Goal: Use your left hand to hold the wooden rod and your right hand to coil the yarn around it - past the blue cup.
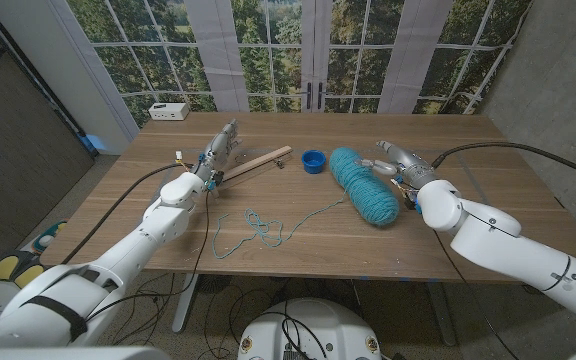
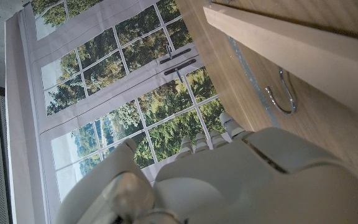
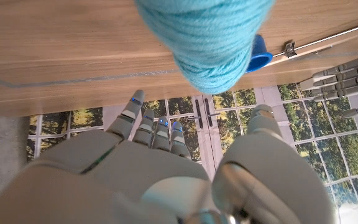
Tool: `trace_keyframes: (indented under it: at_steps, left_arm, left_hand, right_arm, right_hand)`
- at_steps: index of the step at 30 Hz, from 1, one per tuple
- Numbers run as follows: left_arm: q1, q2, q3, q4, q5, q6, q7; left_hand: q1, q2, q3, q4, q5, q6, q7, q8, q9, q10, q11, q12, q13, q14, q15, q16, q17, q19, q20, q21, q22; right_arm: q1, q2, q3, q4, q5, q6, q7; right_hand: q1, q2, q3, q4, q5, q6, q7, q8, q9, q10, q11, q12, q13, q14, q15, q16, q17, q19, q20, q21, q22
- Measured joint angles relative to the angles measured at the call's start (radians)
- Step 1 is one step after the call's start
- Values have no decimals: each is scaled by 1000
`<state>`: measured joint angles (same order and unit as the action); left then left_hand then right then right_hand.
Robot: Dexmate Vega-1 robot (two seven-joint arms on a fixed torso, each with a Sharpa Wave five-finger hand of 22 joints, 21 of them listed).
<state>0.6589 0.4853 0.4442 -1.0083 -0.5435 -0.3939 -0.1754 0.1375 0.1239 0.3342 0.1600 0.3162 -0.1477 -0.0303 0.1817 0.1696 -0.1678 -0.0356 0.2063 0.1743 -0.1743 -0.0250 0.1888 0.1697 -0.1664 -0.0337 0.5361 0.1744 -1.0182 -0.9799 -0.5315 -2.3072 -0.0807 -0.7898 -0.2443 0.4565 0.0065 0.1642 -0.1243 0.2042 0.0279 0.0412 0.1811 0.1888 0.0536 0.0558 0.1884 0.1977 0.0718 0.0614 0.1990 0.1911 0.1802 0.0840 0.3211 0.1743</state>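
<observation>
Lying aslant just beside the empty, spread left hand (image 1: 218,150), the pale wooden rod (image 1: 256,162) points toward the small blue cup (image 1: 313,161) — the teal yarn skein (image 1: 363,185) is flanked by the right hand (image 1: 398,160), likewise spread and empty.

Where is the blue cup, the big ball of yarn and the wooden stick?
blue cup (image 1: 313,161), head view, on its rim.
yarn skein (image 1: 364,186), head view, on the middle of the teal bundle.
wooden rod (image 1: 259,162), head view, midway along its length.

White rounded arms, black cables, each silvery robot hand (image 1: 220,146) blue-lit.
</observation>
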Motion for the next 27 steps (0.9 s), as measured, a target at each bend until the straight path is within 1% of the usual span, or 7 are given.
trace_keyframes:
  at_steps: [4, 5, 9, 10, 18, 20, 27]
  left_arm:
    - [0, 0, 0, 0, -4, -11, -13]
    - [-11, -6, 0, 24, -5, -12, -16]
    - [-11, -6, 0, 24, -6, -18, -24]
    - [-19, -9, -1, 40, -7, -19, -26]
    - [-30, -13, -1, 59, -9, -27, -41]
    - [-35, -16, -1, 69, -9, -28, -43]
    - [-49, -25, -1, 97, -11, -32, -50]
  left_hand:
    - [0, 0, 0, 0, 0, 0, 0, 0, 0, 0, 0, 0, 0, 0, 0, 0, 0, 0, 0, 0, 0]
    - [0, 0, 0, 0, 0, 0, 0, 0, 0, 0, 0, 0, 0, 0, 0, 0, 0, 0, 0, 0, 0]
    - [0, 0, 0, 0, 0, 0, 0, 0, 0, 0, 0, 0, 0, 0, 0, 0, 0, 0, 0, -4, 0]
    - [0, 0, 0, 0, 0, 0, 0, 0, 0, 0, 0, 0, 0, 0, 0, 0, 0, 0, 0, -4, 0]
    - [0, 0, 0, 0, 0, 0, 0, 0, 0, 0, 0, 0, 0, 0, 0, 0, 0, 0, 0, -7, 0]
    - [0, 0, 0, 0, 0, 0, 0, 0, 0, 0, 0, 0, 0, 0, 0, -4, 0, 0, 0, -7, 0]
    - [0, 0, 0, 0, 0, 0, 0, 0, 0, 0, 0, 0, 0, 0, 0, -4, 0, 0, 0, -11, 0]
  right_arm:
    - [6, -9, -14, -35, 0, 0, 0]
    - [8, -12, -18, -44, -2, -95, 10]
    - [11, -19, -29, -67, -2, -95, 10]
    - [12, -20, -32, -73, -2, -150, 11]
    - [45, -33, -76, -113, 6, -221, 14]
    - [60, -35, -94, -121, 10, -275, 23]
    - [93, -38, -135, -132, 10, -352, 36]
  right_hand:
    - [-5, -8, -4, -4, 0, -17, -1, 0, 0, -18, -4, -4, 5, -8, -3, 0, 0, -13, 2, -8, 0]
    - [-5, -8, -4, -4, 0, -22, 0, -1, 0, -18, -4, -4, 5, -12, -6, 0, 0, -13, 2, -8, 0]
    - [-8, -21, -12, -4, 8, -43, -4, -4, 0, -30, -5, -4, 5, -19, -3, 0, 0, -18, 7, -16, 0]
    - [-9, -22, -14, -3, 8, -47, -3, -4, 0, -33, -8, -4, 5, -19, -3, 0, 0, -18, 8, -16, 0]
    - [-19, -41, -30, -2, 15, -66, 5, -4, 0, -56, -9, -4, 5, -30, -3, 0, 2, -23, 13, -23, 0]
    - [-20, -41, -33, 1, 15, -70, 9, -4, 0, -63, -13, -4, 5, -27, -5, 0, 2, -15, 21, -23, 0]
    - [-20, -41, -34, 2, 24, -88, 9, -4, 0, -87, -14, -8, 5, -24, -8, 0, 2, -14, 22, -28, 0]
